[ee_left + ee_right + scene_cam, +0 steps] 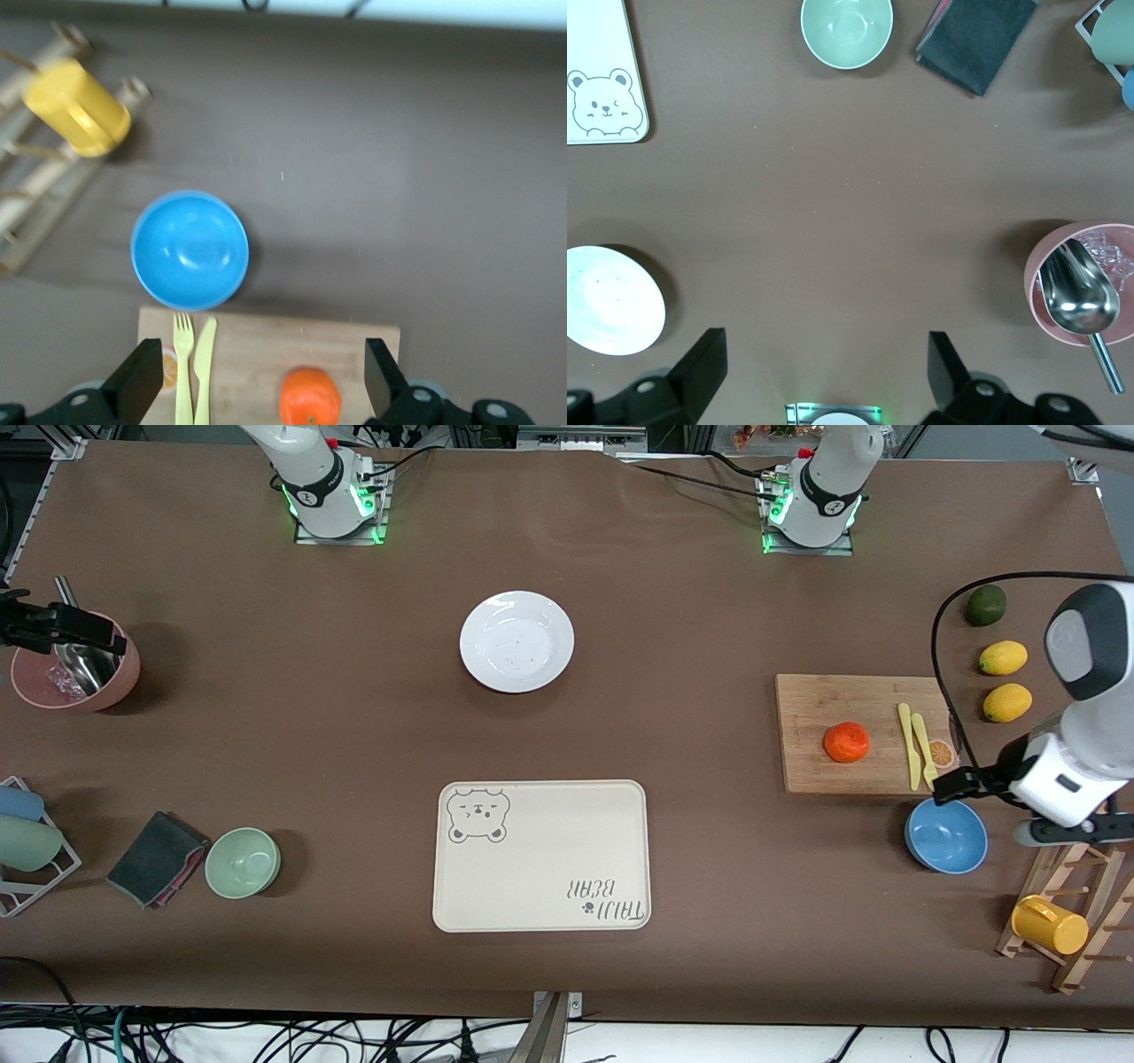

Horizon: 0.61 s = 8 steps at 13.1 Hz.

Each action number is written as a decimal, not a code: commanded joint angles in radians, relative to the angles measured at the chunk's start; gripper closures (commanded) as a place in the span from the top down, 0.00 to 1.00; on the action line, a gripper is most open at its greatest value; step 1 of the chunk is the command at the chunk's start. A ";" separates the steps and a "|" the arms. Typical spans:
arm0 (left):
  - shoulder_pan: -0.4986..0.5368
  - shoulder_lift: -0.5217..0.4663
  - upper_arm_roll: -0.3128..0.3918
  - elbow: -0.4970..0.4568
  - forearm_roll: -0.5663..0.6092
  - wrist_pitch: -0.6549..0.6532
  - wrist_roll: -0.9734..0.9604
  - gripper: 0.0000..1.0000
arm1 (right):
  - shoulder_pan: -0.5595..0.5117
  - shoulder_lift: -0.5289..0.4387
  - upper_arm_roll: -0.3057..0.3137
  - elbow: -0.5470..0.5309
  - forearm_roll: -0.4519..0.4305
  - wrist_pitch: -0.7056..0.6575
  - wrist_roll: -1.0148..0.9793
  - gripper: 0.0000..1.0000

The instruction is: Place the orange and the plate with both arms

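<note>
Both grippers up, jaws spread, nothing held.
My left gripper (257,390) hangs by the blue bowl (946,835); right gripper (824,376) over the pink bowl (75,673). Orange (846,742) on board (815,700); plate (516,641) mid-table.

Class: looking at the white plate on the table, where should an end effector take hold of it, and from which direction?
Probably at the rim: the plate lies flat and shallow, too wide to span. Coming down from above onto the edge toward the right arm's end of the table suits the open right end effector, with one finger inside the rim and one outside.
</note>
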 commanded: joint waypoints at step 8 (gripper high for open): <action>0.006 -0.354 -0.051 -0.159 -0.021 -0.249 -0.010 1.00 | -0.003 -0.001 0.003 0.010 0.014 -0.024 -0.001 1.00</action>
